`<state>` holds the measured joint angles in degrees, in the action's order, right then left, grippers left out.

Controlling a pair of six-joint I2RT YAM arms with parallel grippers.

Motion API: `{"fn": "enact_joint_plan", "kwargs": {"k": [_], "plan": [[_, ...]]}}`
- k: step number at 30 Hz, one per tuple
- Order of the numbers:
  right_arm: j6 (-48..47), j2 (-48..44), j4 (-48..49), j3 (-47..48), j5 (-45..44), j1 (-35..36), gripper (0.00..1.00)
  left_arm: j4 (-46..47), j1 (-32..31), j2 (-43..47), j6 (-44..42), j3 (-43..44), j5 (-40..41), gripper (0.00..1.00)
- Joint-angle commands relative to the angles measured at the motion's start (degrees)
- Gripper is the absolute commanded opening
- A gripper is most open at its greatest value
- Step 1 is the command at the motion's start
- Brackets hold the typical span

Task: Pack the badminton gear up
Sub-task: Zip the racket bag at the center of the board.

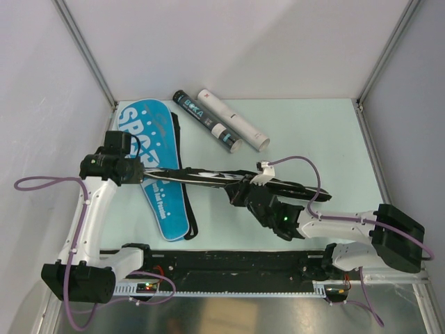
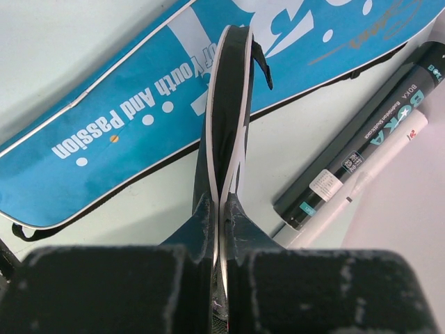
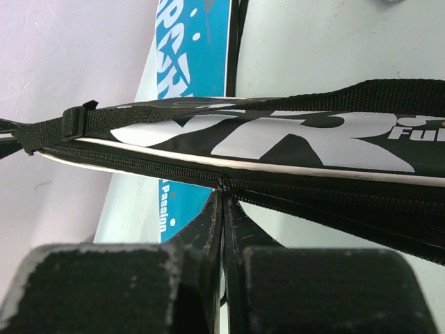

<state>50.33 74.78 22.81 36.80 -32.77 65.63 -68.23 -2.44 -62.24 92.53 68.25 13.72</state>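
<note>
Stretching between them, the black bag [image 1: 201, 176] is pinched edgewise in left jaws and right jaws

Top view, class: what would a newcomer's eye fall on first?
A black bag, pinched by the left gripper and right gripper, stretches across mid-table. Under its left end lies a blue bag. A black tube and white tube lie side by side near the back.

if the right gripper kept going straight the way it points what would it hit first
The black bag: the right gripper is shut on its zipper edge, so it would push into that. The blue bag lies beyond; depth is unclear.
</note>
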Motion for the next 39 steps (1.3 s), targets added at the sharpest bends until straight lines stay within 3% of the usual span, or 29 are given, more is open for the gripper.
{"fn": "enact_joint_plan", "kwargs": {"k": [1, 11, 17, 22, 30, 35, 39], "plan": [[1.07, -3.34, -5.17, -1.44, -5.56, -0.47, 0.00, 0.53, 0.25, 1.20, 1.71, 1.86, 2.65, 0.00], [3.85, -16.30, -23.41, -8.43, -6.04, -6.65, 0.00, 0.52, 0.42, 0.96, 2.86, 3.13, 5.92, 0.00], [5.68, -23.68, -37.07, -10.81, -6.13, -14.39, 0.00, 0.44, 0.67, 0.11, 3.10, 3.47, 6.99, 0.00], [4.73, -31.42, -42.45, -14.23, -2.92, -28.51, 0.00, 0.34, 0.83, -0.30, 3.21, 4.12, 7.68, 0.00], [-2.58, -39.99, -41.38, -18.14, 13.64, -63.30, 0.00, -0.66, 0.94, -1.41, 3.05, 5.64, 10.07, 0.00], [-5.61, -37.64, -38.54, -18.59, 22.81, -79.68, 0.00, -0.99, 0.94, -2.05, 3.26, 5.88, 10.40, 0.00], [-7.47, -32.69, -34.03, -18.67, 27.07, -86.81, 0.00, -1.05, 0.94, -2.28, 3.12, 5.63, 10.22, 0.00]]}}
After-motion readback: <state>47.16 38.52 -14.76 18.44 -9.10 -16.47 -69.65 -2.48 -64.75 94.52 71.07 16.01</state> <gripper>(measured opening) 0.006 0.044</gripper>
